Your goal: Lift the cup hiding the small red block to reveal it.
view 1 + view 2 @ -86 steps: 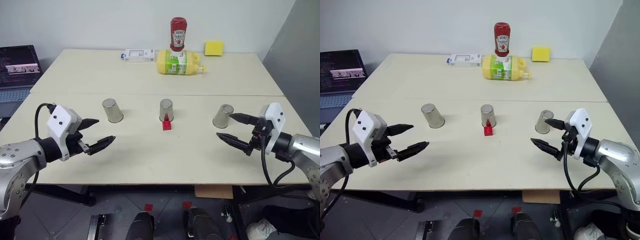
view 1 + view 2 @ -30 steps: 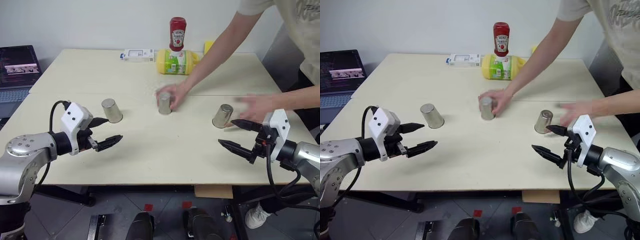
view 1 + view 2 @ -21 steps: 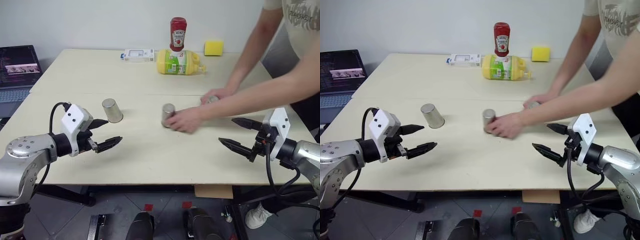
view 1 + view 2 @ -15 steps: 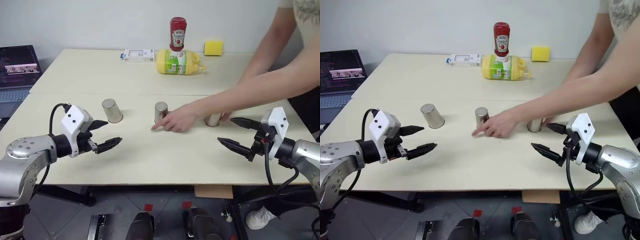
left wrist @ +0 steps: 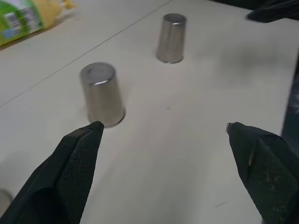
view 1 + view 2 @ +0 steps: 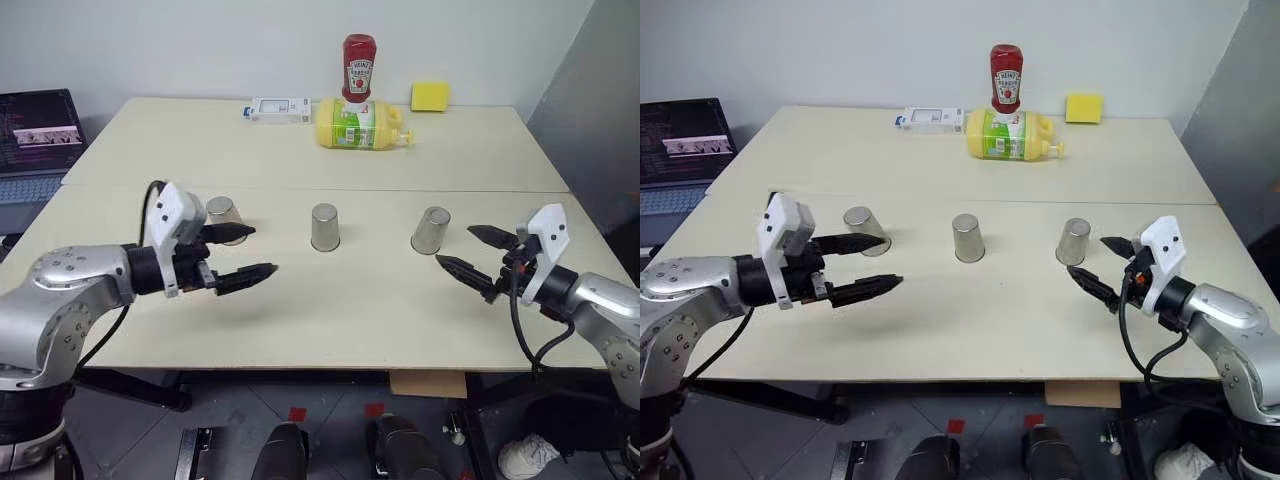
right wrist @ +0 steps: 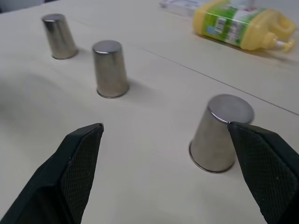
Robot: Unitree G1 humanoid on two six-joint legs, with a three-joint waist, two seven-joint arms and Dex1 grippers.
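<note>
Three identical silver cups stand upside down in a row across the table: the left cup [image 6: 221,211], the middle cup [image 6: 324,227] and the right cup [image 6: 431,230]. The small red block is hidden, and I cannot tell which cup covers it. My left gripper [image 6: 260,250] hangs open just in front of the left cup, pointing toward the middle cup [image 5: 100,95]. My right gripper [image 6: 455,247] is open too, close beside the right cup [image 7: 223,133], touching nothing.
At the back of the table stand a red ketchup bottle [image 6: 356,68], a yellow bottle [image 6: 358,124] lying on its side, a yellow sponge [image 6: 429,96] and a white box [image 6: 279,108]. A laptop [image 6: 40,130] sits off the table's left side.
The person's arms, which were sliding the middle and right cups, have left the table. My left gripper has swung right and slightly up. My right gripper has edged toward the right cup.
</note>
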